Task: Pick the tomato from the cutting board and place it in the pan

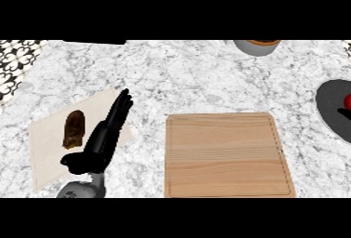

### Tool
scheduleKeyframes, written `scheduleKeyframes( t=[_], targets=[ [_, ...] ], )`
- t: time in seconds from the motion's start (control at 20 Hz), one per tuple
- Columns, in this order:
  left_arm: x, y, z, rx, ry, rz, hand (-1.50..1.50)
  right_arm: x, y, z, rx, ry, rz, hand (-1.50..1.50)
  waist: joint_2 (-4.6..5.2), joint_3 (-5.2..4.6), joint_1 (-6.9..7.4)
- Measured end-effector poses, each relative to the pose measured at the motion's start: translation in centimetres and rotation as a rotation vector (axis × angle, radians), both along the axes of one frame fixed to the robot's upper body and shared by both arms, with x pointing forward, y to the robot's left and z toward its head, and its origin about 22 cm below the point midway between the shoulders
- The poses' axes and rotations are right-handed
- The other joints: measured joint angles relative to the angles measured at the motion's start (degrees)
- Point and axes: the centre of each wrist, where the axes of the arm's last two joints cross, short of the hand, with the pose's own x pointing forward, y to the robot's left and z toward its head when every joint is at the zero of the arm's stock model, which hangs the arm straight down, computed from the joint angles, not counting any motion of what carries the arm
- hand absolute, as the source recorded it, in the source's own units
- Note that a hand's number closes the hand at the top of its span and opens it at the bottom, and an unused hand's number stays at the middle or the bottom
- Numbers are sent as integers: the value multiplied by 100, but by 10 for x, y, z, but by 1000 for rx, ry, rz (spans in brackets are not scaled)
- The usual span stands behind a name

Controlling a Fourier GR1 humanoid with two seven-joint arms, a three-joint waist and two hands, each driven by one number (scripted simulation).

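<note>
Nearest, the robot's black left hand (96, 148) rests with straight, relaxed fingers over a pale beige mat (47, 144), holding nothing and apparently parked clear of the work. Beside it, the rectangular light wooden cutting board (227, 155) lies bare. Farther right, a small red tomato (348, 101) sits in the dark grey round pan (330, 100), cut off by the view's edge, so the placing looks done. Only the right hand's fingertips show, by the tomato.
</note>
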Motion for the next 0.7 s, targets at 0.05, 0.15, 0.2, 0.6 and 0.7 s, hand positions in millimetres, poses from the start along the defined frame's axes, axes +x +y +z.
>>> scheduleKeyframes(
  t=[0.05, 0.15, 0.2, 0.6, 0.7],
  targets=[
    [1, 0, 1, -1, -2, -2, 0, 2, 1, 0, 24, 10, 19, -150, 4, 2, 6],
    [1, -2, 2, -3, -2, -3, 0, 4, 3, 0, 55, 0, 47, -150, 8, 7, 8],
    [1, -3, 2, -4, -3, -5, 0, 6, 3, 3, 67, -16, 53, -150, 13, 9, 12],
    [2, 7, 0, -5, 0, 20, 0, 6, -6, 15, 207, -302, 52, -150, -13, 9, -98],
    [0, 7, -4, -3, 4, 24, 0, -5, -16, 13, 255, -341, 49, -150, -25, 6, -145]
  ],
)
